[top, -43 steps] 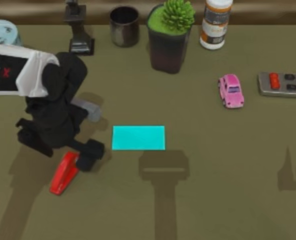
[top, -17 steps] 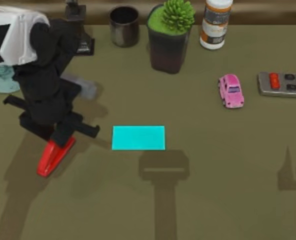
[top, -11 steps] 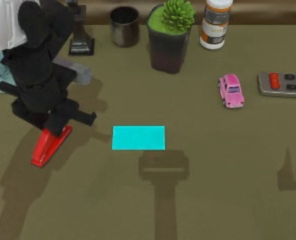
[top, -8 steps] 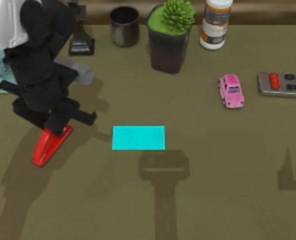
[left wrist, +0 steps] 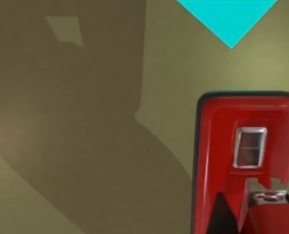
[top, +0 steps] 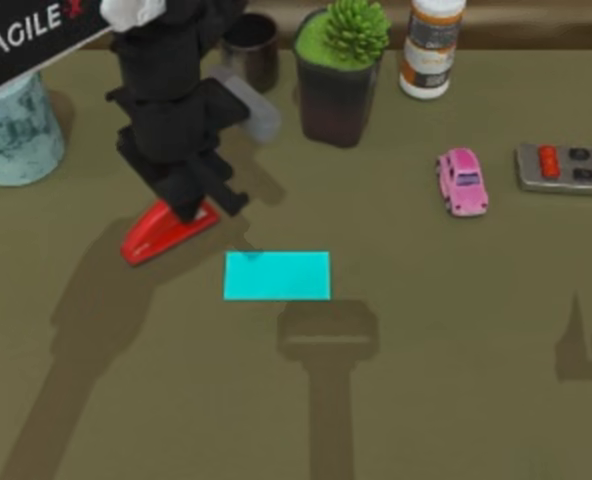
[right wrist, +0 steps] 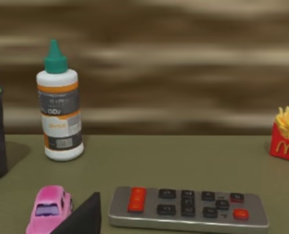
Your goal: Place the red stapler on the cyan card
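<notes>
My left gripper [top: 198, 200] is shut on the red stapler [top: 161, 232], which hangs above the table just left of and behind the cyan card [top: 277, 275]. The stapler's free end points to the front left. In the left wrist view the stapler [left wrist: 247, 156] fills the side of the picture with one dark fingertip [left wrist: 227, 217] against it. A corner of the cyan card [left wrist: 228, 17] shows beyond it, apart from the stapler. My right arm is parked out of the top view on the right.
Along the back stand a teal cup [top: 11, 130], a dark cup [top: 254, 50], a potted plant [top: 338, 80] and a white bottle [top: 431, 50]. A pink toy car [top: 462, 182] and a grey remote [top: 568, 168] lie at the right. A fries box [right wrist: 286, 141] stands beyond the remote.
My left gripper has lifted the stapler off the table and carried it back and to the right, close to the card's left end. The stapler has turned flatter across the view.
</notes>
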`<state>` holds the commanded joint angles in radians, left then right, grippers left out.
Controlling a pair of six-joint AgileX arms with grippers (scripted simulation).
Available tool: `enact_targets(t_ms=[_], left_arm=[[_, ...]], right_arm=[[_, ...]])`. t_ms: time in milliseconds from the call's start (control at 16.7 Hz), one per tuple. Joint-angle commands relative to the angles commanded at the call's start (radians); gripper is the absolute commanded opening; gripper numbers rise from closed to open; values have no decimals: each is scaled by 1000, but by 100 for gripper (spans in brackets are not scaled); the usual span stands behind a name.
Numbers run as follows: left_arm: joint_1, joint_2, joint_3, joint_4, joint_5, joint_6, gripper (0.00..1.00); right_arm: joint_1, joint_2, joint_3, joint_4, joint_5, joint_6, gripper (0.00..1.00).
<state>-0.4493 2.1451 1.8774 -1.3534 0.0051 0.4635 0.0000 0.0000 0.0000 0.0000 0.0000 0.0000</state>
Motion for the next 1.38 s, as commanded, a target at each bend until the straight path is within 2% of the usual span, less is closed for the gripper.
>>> enact_targets(t_ms=[360, 600, 1080, 1380], left_arm=[[-110, 268, 501, -201, 7, 343, 0], [-154, 360, 668, -269, 8, 486, 0], [-154, 363, 671, -259, 7, 505, 0], [-144, 331, 458, -79, 7, 506, 0]], right_arm=[[0, 0, 0, 0, 0, 0, 100], [0, 0, 0, 0, 0, 0, 100], [0, 0, 0, 0, 0, 0, 100], [0, 0, 0, 0, 0, 0, 100]])
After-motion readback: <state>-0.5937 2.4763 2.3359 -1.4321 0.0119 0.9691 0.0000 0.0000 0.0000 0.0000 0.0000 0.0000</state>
